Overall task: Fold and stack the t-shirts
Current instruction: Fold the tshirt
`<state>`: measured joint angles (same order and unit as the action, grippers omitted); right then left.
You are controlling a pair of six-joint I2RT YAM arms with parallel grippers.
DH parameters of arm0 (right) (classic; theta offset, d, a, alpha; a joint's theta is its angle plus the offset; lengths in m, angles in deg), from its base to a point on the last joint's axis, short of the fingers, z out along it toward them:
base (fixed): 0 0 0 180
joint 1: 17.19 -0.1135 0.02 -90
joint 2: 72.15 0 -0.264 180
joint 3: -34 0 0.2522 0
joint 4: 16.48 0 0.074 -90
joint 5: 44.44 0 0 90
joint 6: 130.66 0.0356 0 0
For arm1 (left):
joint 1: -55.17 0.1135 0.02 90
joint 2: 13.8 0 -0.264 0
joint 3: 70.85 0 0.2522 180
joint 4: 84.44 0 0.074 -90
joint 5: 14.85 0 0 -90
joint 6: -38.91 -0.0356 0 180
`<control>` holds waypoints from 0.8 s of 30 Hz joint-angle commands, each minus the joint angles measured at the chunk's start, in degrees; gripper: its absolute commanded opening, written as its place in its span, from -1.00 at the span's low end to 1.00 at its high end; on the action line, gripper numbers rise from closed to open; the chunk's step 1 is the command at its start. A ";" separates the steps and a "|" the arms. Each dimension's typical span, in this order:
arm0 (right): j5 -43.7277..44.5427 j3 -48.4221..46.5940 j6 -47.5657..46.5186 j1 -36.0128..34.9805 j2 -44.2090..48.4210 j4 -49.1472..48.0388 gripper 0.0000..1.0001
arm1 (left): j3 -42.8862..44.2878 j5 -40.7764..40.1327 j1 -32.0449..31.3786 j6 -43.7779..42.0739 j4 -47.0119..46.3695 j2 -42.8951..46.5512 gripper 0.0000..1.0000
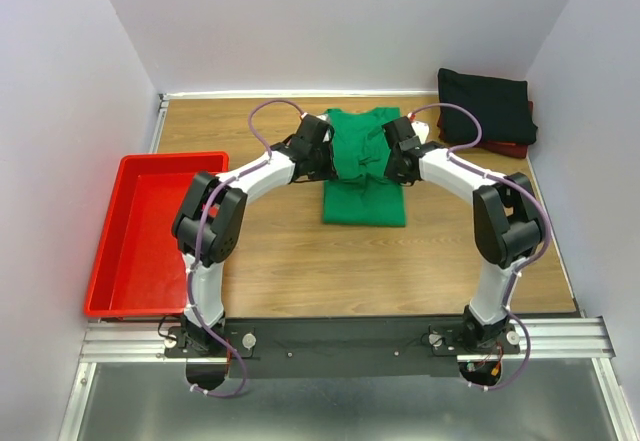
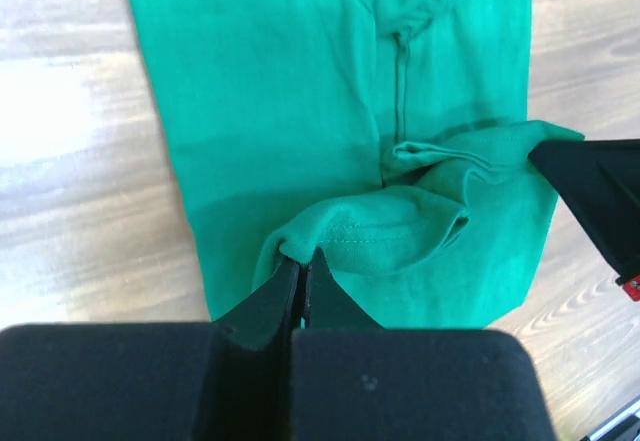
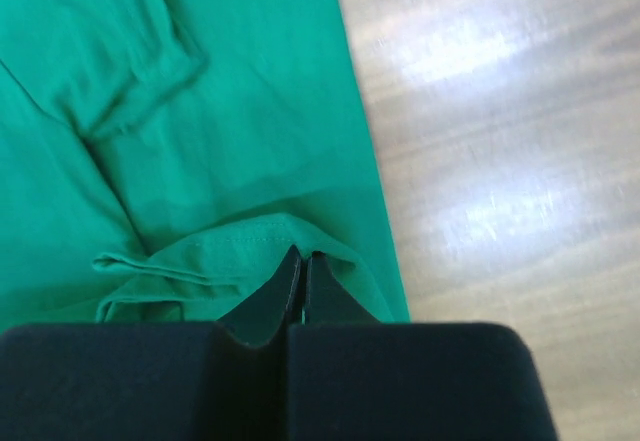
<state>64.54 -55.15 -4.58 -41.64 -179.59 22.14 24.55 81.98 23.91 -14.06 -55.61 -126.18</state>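
currently the black shirt [image 1: 485,106] lies folded on the red shirt [image 1: 515,148] at the far right of the desk [image 1: 300,261]. the green shirt [image 1: 364,186], mid-desk, is part-folded, with left gripper [image 2: 303,266] and right gripper [image 3: 303,266] each clenched on its edge; stacking it is judged still to do.

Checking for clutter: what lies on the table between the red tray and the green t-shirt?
Top view: only bare wooden table, crossed by the left arm stretching to the green t-shirt.

Plain pale lavender-white walls [image 1: 350,21] close in left, back and right; light-brown wood-grain surface [image 1: 280,261] spans the space between; soft white glare patches [image 3: 470,51] on its sheen; silver aluminium rail [image 1: 120,341] along near edge; dull grey metal sheet [image 1: 330,406] below that.
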 commanded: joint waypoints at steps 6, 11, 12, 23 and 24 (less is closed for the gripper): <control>-3.60 -6.25 -1.36 2.65 -4.45 -2.98 -0.99 | 4.92 0.38 2.52 -1.35 2.42 -3.37 -1.00; -4.74 -7.40 -1.36 3.53 -5.67 -3.15 -0.99 | 9.14 0.82 3.05 -3.20 4.17 -6.45 -1.00; -4.83 -7.66 -1.36 3.62 -5.85 -3.15 -0.99 | 10.01 0.82 3.14 -3.29 4.18 -7.15 -1.00; -6.41 -9.77 -1.45 5.20 -8.31 -3.24 -0.76 | 11.96 4.67 4.37 -6.18 1.46 -10.32 -0.83; -6.50 -10.03 -1.45 5.20 -8.40 -3.24 -0.64 | 12.22 4.86 4.37 -6.45 1.37 -10.40 -0.69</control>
<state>59.23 -62.67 -5.48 -37.20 -186.74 19.65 34.83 83.57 27.60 -17.99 -52.66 -135.51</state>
